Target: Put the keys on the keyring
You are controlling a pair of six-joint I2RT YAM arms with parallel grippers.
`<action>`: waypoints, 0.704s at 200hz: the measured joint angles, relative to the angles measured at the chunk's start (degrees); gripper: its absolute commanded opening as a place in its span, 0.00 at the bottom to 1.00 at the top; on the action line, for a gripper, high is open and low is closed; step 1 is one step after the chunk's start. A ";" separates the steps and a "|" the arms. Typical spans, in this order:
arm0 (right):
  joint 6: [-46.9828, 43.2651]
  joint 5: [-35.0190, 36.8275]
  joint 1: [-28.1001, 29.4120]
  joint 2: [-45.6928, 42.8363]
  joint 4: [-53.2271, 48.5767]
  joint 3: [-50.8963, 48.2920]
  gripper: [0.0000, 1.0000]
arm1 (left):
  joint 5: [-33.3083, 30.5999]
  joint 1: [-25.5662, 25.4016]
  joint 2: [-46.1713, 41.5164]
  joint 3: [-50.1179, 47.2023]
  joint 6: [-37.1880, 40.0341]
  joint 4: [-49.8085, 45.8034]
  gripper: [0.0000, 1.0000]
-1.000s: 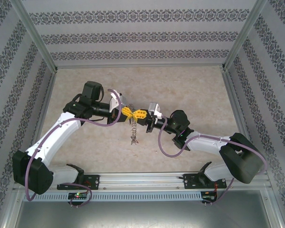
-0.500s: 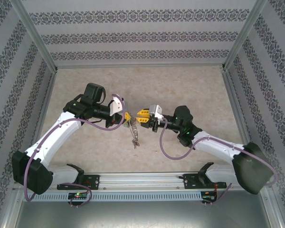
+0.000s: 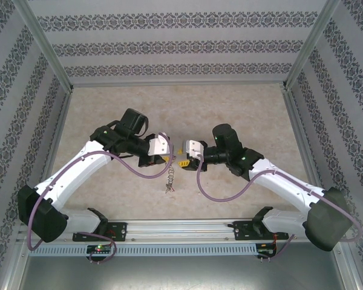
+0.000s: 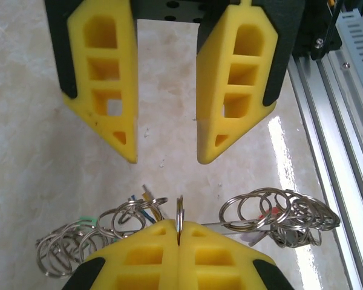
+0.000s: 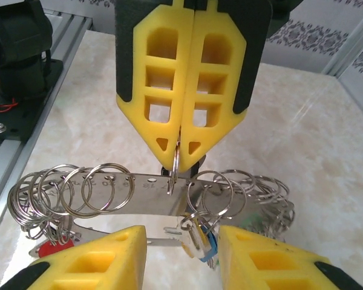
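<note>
Silver keys are dangling above the worktop in the top view, just below the left end effector and the right end effector, which was shut beside it a second ago and is now opening. From the left wrist, the left end effector is staying clamped on the keyring, seen edge-on, with the right one spreading opposite. From the right wrist, that pinch is showing again. Seemingly the right is letting go, leaving the ring with the left alone
</note>
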 measured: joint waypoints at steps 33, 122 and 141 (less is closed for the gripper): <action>0.44 -1.64 0.04 0.22 -1.07 0.50 0.36 | -2.75 -2.10 1.16 1.27 1.60 -1.29 0.00; 3.63 -2.93 1.07 2.75 1.03 0.61 0.24 | -4.90 -3.72 2.69 1.95 2.12 -1.68 0.00; 4.72 -3.23 1.07 3.19 2.47 0.63 0.24 | -4.87 -3.65 2.69 1.99 1.68 -1.66 0.00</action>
